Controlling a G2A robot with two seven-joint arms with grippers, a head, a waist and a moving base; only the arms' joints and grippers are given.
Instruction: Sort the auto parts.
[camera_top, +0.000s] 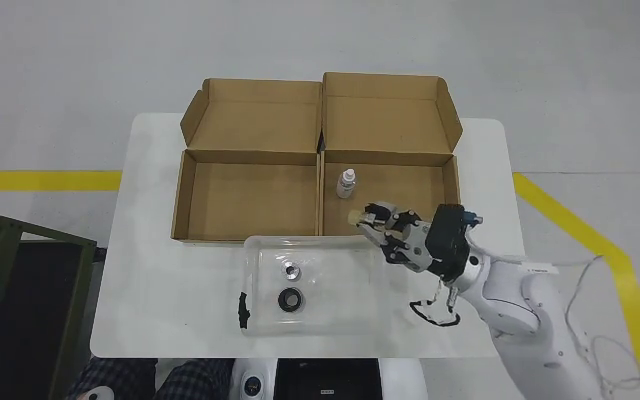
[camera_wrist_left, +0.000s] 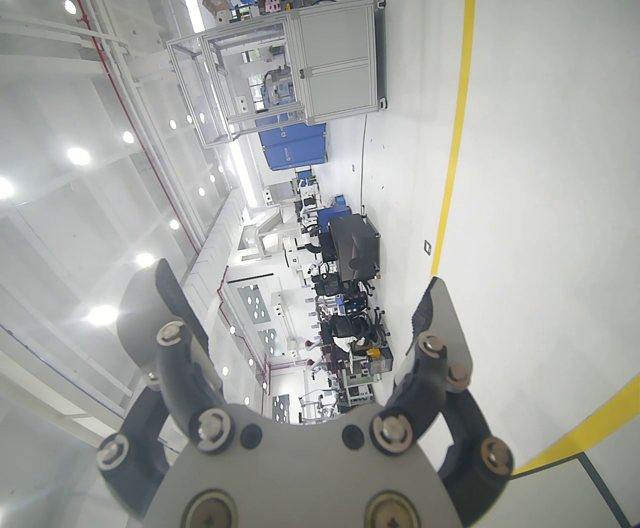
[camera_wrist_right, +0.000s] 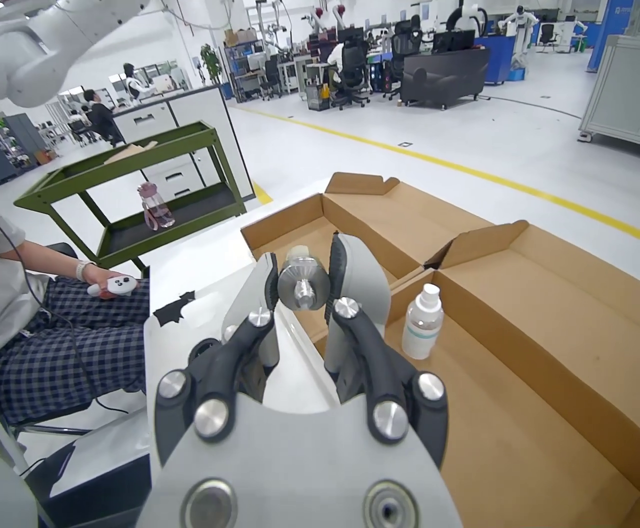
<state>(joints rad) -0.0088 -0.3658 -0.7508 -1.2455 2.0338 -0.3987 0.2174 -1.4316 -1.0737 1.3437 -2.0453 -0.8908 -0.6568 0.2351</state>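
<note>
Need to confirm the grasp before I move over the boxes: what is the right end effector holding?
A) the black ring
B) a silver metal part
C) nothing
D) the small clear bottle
B: the right end effector is shut on the silver metal part, while the black ring lies in the clear tray and the bottle stands in a cardboard box.

Lighting was bright and even throughout. Overhead ceiling lamps (camera_wrist_left: 102, 315) flared with haloes in the left wrist view. The white table (camera_top: 150, 270) showed only faint, soft shadows. Straight lines bowed toward both wrist views' edges.
</note>
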